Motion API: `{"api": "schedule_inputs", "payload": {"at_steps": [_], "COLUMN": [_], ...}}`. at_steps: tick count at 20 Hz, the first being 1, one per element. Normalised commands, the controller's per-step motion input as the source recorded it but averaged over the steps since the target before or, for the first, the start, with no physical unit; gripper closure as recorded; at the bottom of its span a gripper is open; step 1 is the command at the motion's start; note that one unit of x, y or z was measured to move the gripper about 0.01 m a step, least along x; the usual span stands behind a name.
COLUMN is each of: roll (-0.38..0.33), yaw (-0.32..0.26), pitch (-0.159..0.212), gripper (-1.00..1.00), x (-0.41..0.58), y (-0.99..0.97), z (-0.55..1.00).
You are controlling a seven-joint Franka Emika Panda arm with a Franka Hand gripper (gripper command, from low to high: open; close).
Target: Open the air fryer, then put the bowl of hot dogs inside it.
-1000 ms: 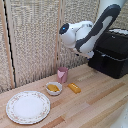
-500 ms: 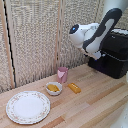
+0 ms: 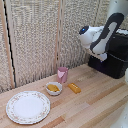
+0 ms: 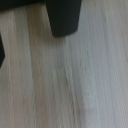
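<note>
Gripper hidden behind the arm (image 3: 102, 37) by the air fryer (image 3: 112, 57); can't tell if fingers are open. Handle not visible. Bowl (image 3: 53, 88) with hot dogs (image 3: 52, 88) sits well apart from fryer.

Patterned plate (image 3: 28, 106), pink cup (image 3: 62, 75)

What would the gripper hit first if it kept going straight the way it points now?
Probably the wooden table: the wrist view looks down on bare boards, with a black part, likely the gripper's own finger, at its edge. Depth is unclear.

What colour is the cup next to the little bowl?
Pink cup, clearest in the exterior view.
</note>
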Motion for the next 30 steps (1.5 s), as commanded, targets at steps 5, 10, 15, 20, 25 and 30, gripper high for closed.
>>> {"api": "schedule_inputs", "payload": {"at_steps": [5,10,15,20,25,30], "roll": [0.0,0.0,0.012,0.0,0.017,0.0], "yaw": [0.115,0.133,0.043,0.0,0.004,0.063], "pitch": [0.0,0.0,0.003,0.011,0.135,0.207], "gripper": [-1.0,1.0,1.0,1.0,1.0,1.0], "x": [0.0,0.036,0.001,0.015,0.037,0.039], "y": [-0.68,-0.5,-0.15,0.0,0.1,0.54], "z": [-0.01,0.0,0.0,0.0,0.0,0.2]}}
